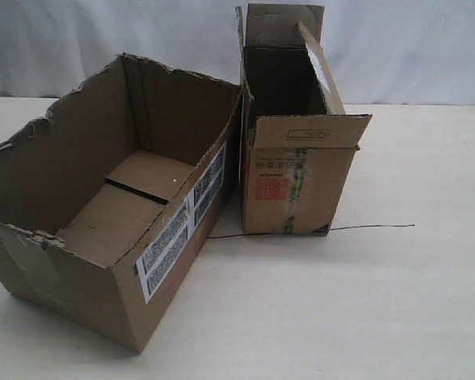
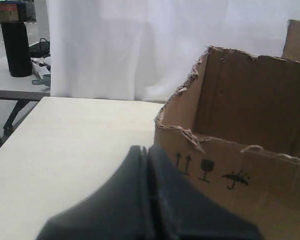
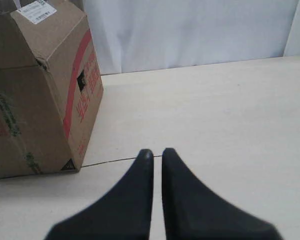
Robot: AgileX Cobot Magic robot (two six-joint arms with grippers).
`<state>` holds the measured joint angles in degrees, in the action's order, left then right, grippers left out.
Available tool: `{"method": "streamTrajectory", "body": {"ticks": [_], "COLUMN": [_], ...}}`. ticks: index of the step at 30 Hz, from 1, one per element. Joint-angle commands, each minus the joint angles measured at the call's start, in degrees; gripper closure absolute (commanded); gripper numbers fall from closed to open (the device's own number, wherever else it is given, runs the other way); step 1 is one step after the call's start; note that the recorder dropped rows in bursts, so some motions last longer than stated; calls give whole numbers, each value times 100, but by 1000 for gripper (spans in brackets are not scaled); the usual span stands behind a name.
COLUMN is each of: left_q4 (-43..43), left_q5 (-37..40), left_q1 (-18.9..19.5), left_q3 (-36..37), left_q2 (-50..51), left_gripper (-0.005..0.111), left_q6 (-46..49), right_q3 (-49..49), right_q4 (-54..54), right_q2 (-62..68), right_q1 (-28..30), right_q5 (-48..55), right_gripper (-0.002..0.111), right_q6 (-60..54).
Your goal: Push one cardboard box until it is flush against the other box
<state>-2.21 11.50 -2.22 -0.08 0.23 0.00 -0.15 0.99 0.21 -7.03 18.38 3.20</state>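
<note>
The wide cardboard box [image 1: 63,158] with torn top edges and white barcode labels stands at the left, turned at an angle. Its far right corner meets the other box [image 1: 289,182], the narrow one with flaps and a red label; a wedge-shaped gap opens between them toward the front. Neither gripper shows in the exterior view. In the left wrist view my left gripper [image 2: 147,149] is shut and empty, close beside the cardboard box [image 2: 240,185] wall with the black handling symbols. My right gripper [image 3: 156,151] is shut with a slim gap, empty, over bare table beside the other box [image 3: 35,90].
A thin dark line [image 1: 372,227] runs across the pale table [image 1: 364,301] from under the narrow box. A white curtain [image 1: 412,47] hangs behind. A side table with a black cylinder [image 2: 16,47] stands beyond the table's edge in the left wrist view.
</note>
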Motion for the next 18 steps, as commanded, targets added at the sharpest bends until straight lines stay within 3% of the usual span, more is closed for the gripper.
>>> {"method": "streamTrajectory", "body": {"ticks": [1, 13, 15, 18], "left_q4": [8, 8, 8, -31], "left_q5": [-33, -383, -718, -2038], "left_q1": [-50, -50, -50, -50], "left_q3": [8, 8, 8, 8], "left_q2": [-23, -23, -23, -23], "left_gripper": [107, 107, 107, 107], "left_q6": [0, 0, 0, -35], "right_q3": [15, 15, 15, 15], "right_q4": [6, 6, 6, 6], "right_q2": [-21, -21, -21, -21], "right_q1": [35, 35, 35, 35], "right_q5": [7, 7, 7, 7], "right_gripper": [103, 103, 103, 103], "right_q6": [-28, -28, -28, -28]}}
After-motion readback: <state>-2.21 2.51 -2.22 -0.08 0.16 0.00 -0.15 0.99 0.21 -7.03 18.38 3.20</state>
